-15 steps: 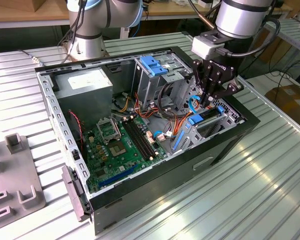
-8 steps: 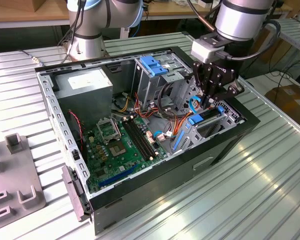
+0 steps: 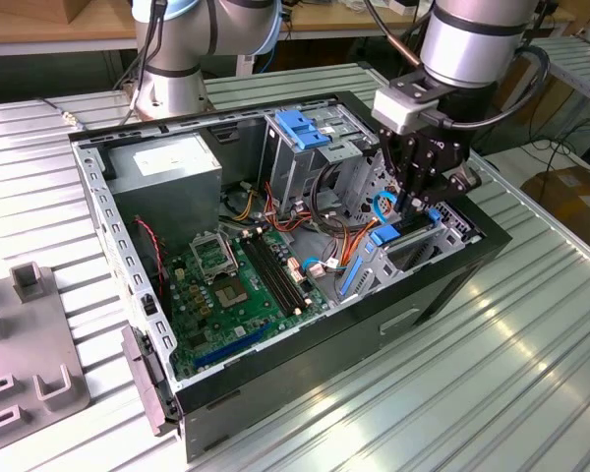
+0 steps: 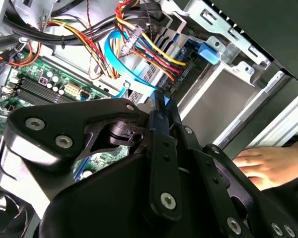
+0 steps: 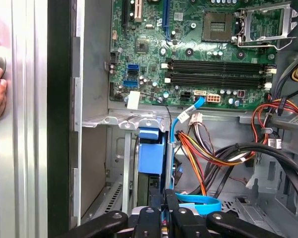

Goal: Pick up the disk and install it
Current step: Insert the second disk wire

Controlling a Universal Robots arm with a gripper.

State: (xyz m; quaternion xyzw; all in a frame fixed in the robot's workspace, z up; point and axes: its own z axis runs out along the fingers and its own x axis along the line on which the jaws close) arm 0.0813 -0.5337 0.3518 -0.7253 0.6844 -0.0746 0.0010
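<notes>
The disk (image 5: 151,154) stands on edge in the drive bay (image 3: 425,252) at the corner of the open computer case (image 3: 452,285) on the exterior view's right. Its blue carrier frame (image 3: 385,234) and end tab (image 4: 209,52) show among the cables. My gripper (image 3: 411,202) reaches down into that corner. Its black fingers (image 4: 161,130) are drawn together on the dark middle of the disk (image 4: 165,100). In the first wrist view the gripper (image 5: 163,212) pinches the disk's middle. The disk's metal body is largely hidden by the bay wall and wires.
Power wires (image 5: 213,153) and a blue data cable (image 5: 194,201) crowd the bay. The motherboard (image 3: 238,285) lies on the case floor, and a metal cage with a blue top (image 3: 305,130) stands behind it. A person's hand (image 4: 264,166) rests outside the case. A grey fixture (image 3: 29,339) sits on the table.
</notes>
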